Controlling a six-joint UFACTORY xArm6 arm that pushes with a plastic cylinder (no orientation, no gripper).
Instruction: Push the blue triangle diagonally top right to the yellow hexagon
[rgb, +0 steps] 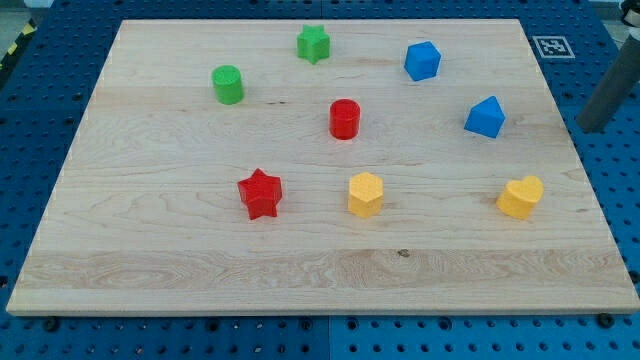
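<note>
The blue triangle (485, 117) lies on the wooden board (180, 250), at the view's right and above the middle. The yellow hexagon (365, 194) lies below and to the left of it, near the board's centre. My rod comes in at the view's right edge. My tip (592, 126) is just past the board's right edge, to the right of the blue triangle and well apart from it. It touches no block.
A second blue block (422, 60) lies above and left of the triangle. A yellow heart (521, 197) is at the lower right. Also present are a red cylinder (344, 118), a red star (260, 193), a green cylinder (228, 84) and a green star (313, 43).
</note>
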